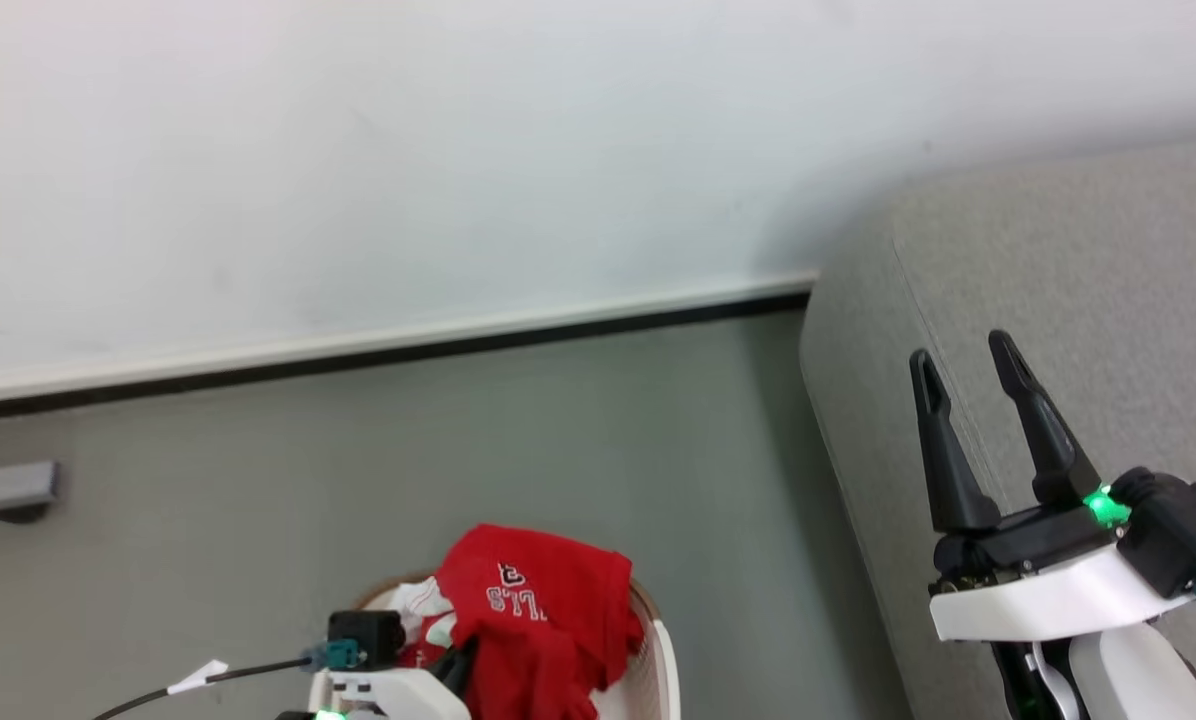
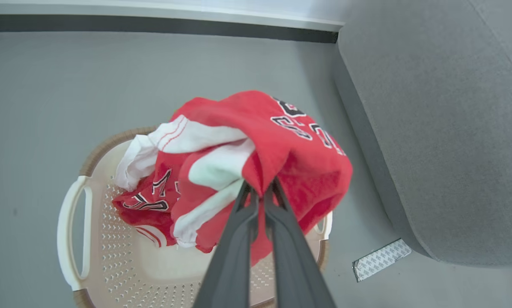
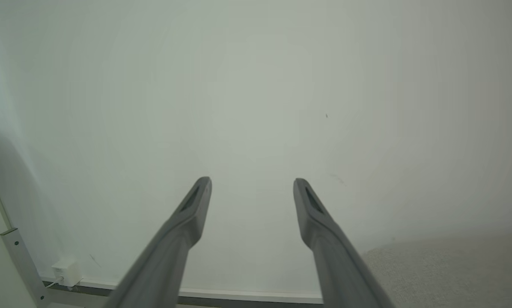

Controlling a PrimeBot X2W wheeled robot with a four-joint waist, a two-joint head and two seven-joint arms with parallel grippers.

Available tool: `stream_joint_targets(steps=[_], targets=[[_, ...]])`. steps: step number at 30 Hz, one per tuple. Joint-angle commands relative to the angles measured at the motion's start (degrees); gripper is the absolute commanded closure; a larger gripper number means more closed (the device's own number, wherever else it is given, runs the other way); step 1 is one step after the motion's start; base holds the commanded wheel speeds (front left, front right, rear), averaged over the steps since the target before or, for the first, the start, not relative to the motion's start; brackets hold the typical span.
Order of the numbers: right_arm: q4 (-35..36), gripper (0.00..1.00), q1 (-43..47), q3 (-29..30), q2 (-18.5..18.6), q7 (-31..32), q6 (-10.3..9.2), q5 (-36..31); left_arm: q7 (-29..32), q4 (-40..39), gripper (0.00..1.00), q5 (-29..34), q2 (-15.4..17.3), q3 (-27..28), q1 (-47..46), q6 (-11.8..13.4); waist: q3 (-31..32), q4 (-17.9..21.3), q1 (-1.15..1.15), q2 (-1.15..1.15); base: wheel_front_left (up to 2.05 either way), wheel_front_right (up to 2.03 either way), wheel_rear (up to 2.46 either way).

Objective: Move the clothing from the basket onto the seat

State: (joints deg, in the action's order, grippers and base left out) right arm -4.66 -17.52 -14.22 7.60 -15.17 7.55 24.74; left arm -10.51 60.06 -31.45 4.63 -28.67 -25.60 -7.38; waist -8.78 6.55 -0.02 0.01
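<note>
My left gripper (image 2: pixel 261 188) is shut on a bundle of red clothing (image 2: pixel 281 145) with white trim and black-and-white lettering, holding it above the cream basket (image 2: pixel 72 222). Part of the bundle hangs down into the basket. From the head the clothing (image 1: pixel 538 610) drapes over the basket (image 1: pixel 658 650) at the bottom edge, with my left wrist beside it. My right gripper (image 1: pixel 968 365) stands open and empty above the grey seat (image 1: pixel 1058 300); its own view shows the open right gripper (image 3: pixel 252 184) against the wall. The seat (image 2: pixel 436 107) lies to the right of the basket.
A white wall with a dark skirting strip (image 1: pixel 388 350) runs behind the grey floor. A grey bar (image 1: pixel 8 487) sticks out at the far left. A patterned strip of tape (image 2: pixel 380 259) lies on the floor by the seat's edge. A white wall box (image 3: pixel 65 271) sits low.
</note>
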Motion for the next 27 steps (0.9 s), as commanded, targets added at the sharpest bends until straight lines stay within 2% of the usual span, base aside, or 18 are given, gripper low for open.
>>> stream_joint_targets(steps=[1, 7, 14, 27], targets=[[-0.29, 0.00, 1.52, 0.32, 0.59, 0.04, -0.12, 0.22, -0.89, -2.04, 1.00, -1.78, 0.93, -1.40, 1.08, -0.15, 4.14, -2.77, 0.02, -0.01, 0.00, 0.00, 0.00], [-0.72, 0.00, 4.55, 0.80, 0.82, 0.04, -0.12, 0.64, -3.42, -8.86, 1.00, -5.24, 3.34, -4.78, 1.55, -0.16, 7.91, -4.01, 0.02, -0.01, 0.00, 0.00, 0.00], [-0.81, 0.00, 6.36, 0.99, 0.91, 0.04, -0.12, 0.89, -4.39, -18.01, 1.00, -5.55, 6.23, -4.08, -0.41, -0.08, 9.75, -4.41, 0.02, -0.01, 0.00, 0.00, 0.00], [-1.05, 0.00, 8.01, -1.05, 1.33, 0.04, -0.12, 1.63, -2.71, -40.86, 1.00, -4.77, 9.83, -0.90, -0.65, 4.94, 11.41, -4.29, 0.02, -0.01, 0.00, 0.00, 0.00]])
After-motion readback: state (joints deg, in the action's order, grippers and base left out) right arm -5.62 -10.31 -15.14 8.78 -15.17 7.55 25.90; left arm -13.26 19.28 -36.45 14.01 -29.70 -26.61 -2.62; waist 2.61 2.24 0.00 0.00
